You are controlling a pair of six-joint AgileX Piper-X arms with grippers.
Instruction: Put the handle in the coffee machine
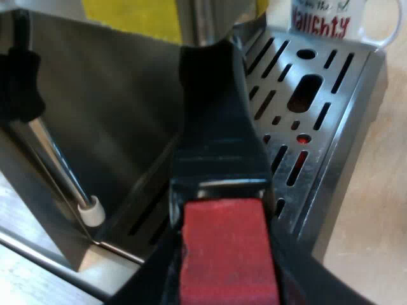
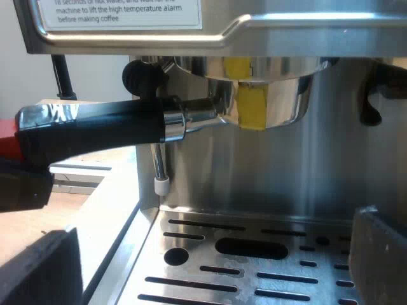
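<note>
Left tool (image 1: pixel 222 244) gripping handle (image 1: pixel 216 127), holder (image 2: pixel 267 95) at machine's (image 2: pixel 286 32) front; right tool (image 2: pixel 213 267) agape

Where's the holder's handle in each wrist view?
Left wrist view: the handle runs over the drip tray, its red end in the left gripper.
Right wrist view: the handle sticks out from the metal holder at the machine's front.
Shared landmark: the steam wand's white tip.

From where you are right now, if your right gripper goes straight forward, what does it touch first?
Probably the machine's steel back wall, under the holder and above the drip tray. The right gripper is open and points at that wall. The way looks free, though depth is unclear.
</note>
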